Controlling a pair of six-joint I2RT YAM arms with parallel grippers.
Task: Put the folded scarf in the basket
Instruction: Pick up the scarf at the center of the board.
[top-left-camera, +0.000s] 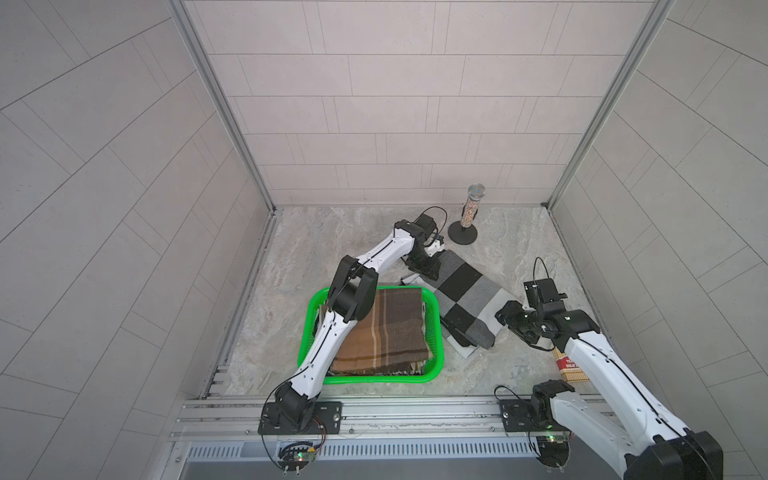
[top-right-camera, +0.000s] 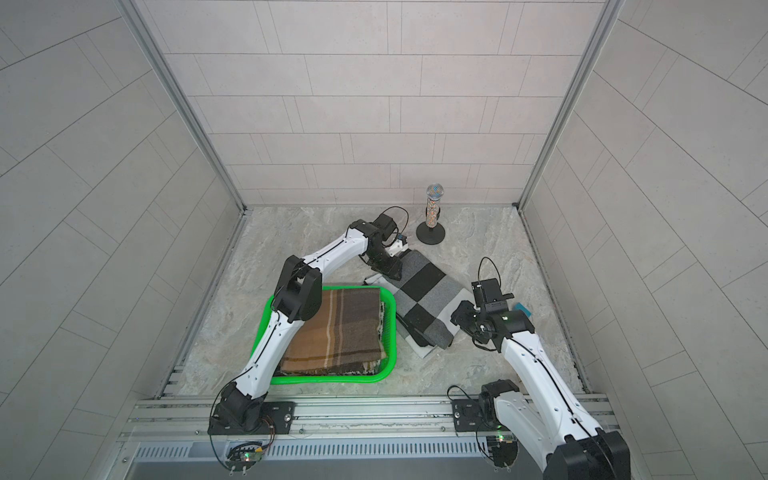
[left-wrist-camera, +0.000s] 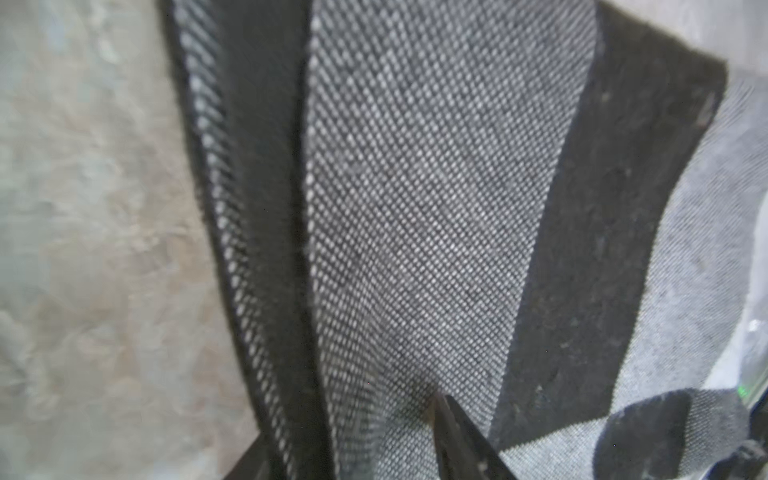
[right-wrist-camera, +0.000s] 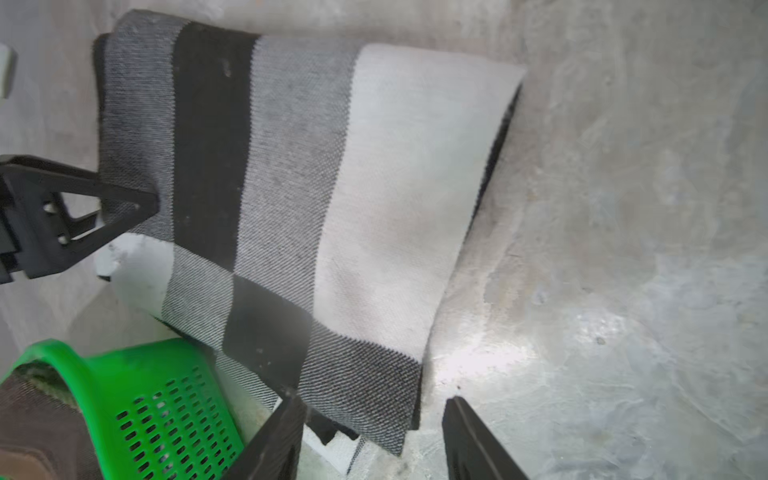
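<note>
Overhead, the left arm reaches from its base at 7 o'clock across the green basket (top-left-camera: 434, 332) toward the middle of the desk (top-left-camera: 332, 245), its elbow raised above the basket and its wrist bent down onto the far end of the folded grey, black and white checked scarf (top-left-camera: 465, 297). The left gripper (top-left-camera: 428, 272) meets the cloth at that end; in the left wrist view one dark finger (left-wrist-camera: 461, 440) lies on the grey weave, while its partner shows at the bottom edge, left of the scarf's folded edge, but whether the fingers are clamped on the scarf cannot be told. The right arm comes in from 5 o'clock, forearm rising and wrist turned toward the scarf's near white end. The right gripper (right-wrist-camera: 374, 419) has its fingers (right-wrist-camera: 274, 436) apart, one tip at the scarf's near corner, the other over bare desk beside it. The scarf lies flat on the desk just to the 3 o'clock side of the basket, outside it, one long edge close along the rim. A folded brown plaid scarf (top-left-camera: 386, 328) already fills the basket. A glittery microphone (top-left-camera: 471, 212) stands on a round base at 1 o'clock, well apart from the cloth, and a red-labelled packet (top-left-camera: 569, 365) shows beneath the right forearm.
</note>
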